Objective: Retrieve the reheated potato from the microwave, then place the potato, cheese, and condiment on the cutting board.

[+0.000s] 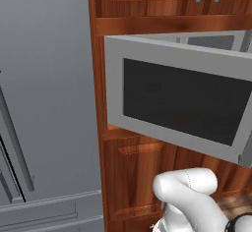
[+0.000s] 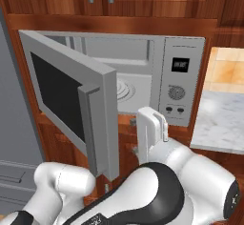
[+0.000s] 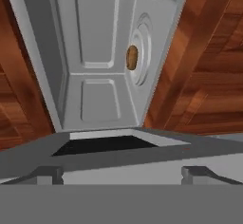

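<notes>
The microwave (image 2: 143, 57) stands open, its door (image 2: 66, 105) swung out to the left. In the hand view the potato (image 3: 132, 57), a small brown oval, rests on the white turntable (image 3: 146, 38) deep inside the cavity; this view is rolled sideways. My gripper (image 3: 123, 174) hovers in front of the opening, well short of the potato. It is open, with its fingertips (image 3: 47, 173) far apart and nothing between them. From the right base view my hand (image 2: 151, 128) sits just below the cavity's front edge. The cheese, condiment and cutting board are out of view.
The open door (image 1: 182, 98) juts out toward the base and crosses the bottom of the hand view. Wooden cabinets (image 1: 138, 177) surround the microwave. A grey fridge (image 1: 44, 103) stands to the left and a marble counter (image 2: 224, 119) lies to the right.
</notes>
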Tool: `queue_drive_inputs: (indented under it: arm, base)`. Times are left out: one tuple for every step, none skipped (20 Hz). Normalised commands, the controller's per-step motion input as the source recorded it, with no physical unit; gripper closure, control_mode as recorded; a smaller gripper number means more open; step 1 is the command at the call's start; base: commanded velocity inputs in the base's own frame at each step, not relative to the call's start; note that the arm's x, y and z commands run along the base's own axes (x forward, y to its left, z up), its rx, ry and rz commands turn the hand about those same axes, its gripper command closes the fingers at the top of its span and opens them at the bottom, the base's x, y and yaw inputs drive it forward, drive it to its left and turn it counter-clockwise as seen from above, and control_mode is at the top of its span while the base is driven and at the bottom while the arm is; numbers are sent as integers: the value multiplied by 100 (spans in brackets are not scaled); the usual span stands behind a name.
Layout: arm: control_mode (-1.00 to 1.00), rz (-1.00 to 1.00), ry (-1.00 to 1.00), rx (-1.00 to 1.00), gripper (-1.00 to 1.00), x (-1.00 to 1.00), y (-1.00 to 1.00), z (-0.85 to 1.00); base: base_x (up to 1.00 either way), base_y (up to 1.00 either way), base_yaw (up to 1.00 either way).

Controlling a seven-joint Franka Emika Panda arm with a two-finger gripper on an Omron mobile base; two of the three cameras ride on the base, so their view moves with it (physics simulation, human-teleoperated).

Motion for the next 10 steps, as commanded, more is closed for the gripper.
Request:
queue_drive_inputs:
  arm:
    - [-100, 0, 0, 12, -100, 69, 0, -11]
    - [-100, 0, 0, 11, -100, 68, 0, -14]
    - [-100, 0, 0, 9, -100, 66, 0, -17]
    - [-100, 1, 3, 9, -100, 67, 0, -22]
    - [-100, 7, 11, 10, -100, 70, -2, -31]
    - [-100, 10, 5, 5, -100, 62, 0, -32]
    - [-100, 11, 1, 3, -100, 55, 0, -30]
    - [-100, 12, 0, 3, -100, 53, 8, -31]
    - [-100, 13, 7, 5, -100, 68, 12, -31]
    - [-100, 13, 11, 7, -100, 77, 13, -30]
  base:
    - [0, 0, 0]
    - [0, 0, 0]
    - [0, 0, 0]
    - [0, 0, 0]
    - [0, 0, 0]
    - [0, 0, 0]
    - [0, 0, 0]
    - [0, 0, 0]
    - [0, 0, 0]
    - [0, 0, 0]
